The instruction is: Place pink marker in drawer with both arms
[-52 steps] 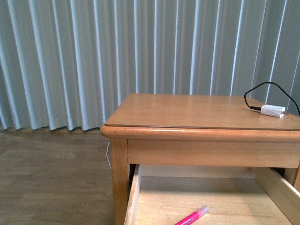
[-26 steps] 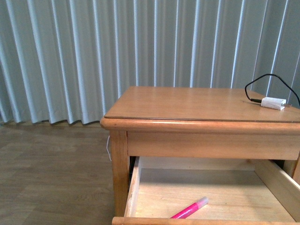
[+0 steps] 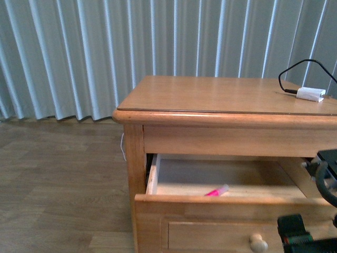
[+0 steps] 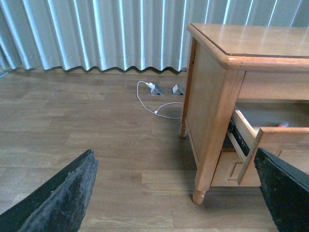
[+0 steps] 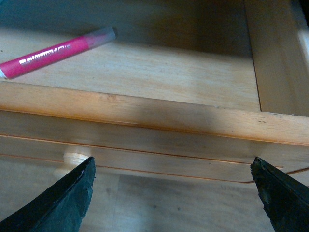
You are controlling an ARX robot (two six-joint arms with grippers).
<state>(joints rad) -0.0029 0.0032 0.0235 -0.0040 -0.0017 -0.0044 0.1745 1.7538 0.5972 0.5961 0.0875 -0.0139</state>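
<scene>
1. pink marker (image 5: 58,52) lies flat inside the drawer (image 3: 210,204), upper left of the right wrist frame, long axis roughly along the front wall, clear of it.
2. right gripper (image 5: 174,193) hangs over the front edge, jaws wide and empty, knob (image 5: 72,158) lower left. i'd say it's the nearer arm for a push.
3. left gripper (image 4: 174,193) is spread and empty too, well apart.

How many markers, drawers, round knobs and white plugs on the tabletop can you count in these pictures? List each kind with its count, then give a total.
Pink marker: 1
Drawer: 1
Round knob: 1
White plug: 1
Total: 4
</scene>
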